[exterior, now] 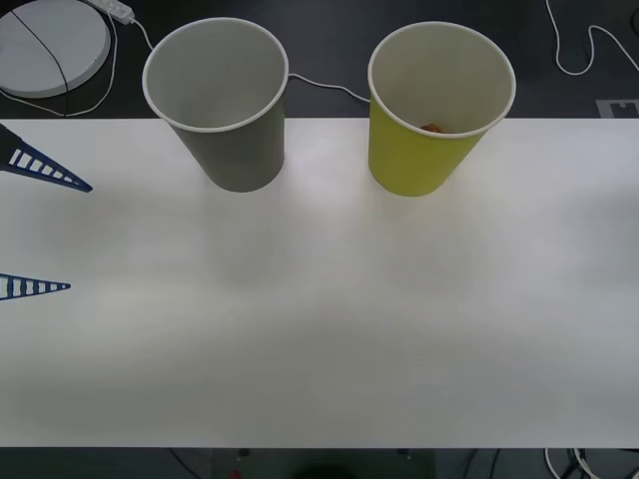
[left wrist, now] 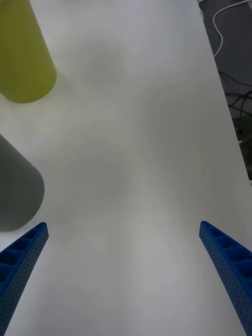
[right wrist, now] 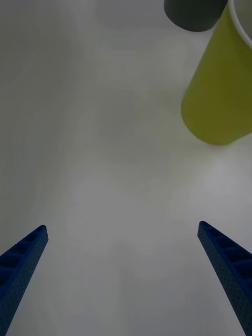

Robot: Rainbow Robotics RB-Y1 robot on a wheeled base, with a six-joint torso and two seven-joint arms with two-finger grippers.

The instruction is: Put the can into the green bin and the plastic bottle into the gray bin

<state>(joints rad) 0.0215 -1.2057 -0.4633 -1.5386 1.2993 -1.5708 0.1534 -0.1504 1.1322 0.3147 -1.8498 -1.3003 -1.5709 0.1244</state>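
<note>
Two tall cups, gray bin [exterior: 228, 110] beside yellow-green green bin [exterior: 424, 125]; both tools spread wide.

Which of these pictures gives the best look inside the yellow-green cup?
The front view: it looks down into the green bin, showing its white rim, pale inside and a small orange-red bit low within, likely the can. The right wrist view and the left wrist view give its yellow-green outer wall side-on, little or nothing of its inside.
</note>
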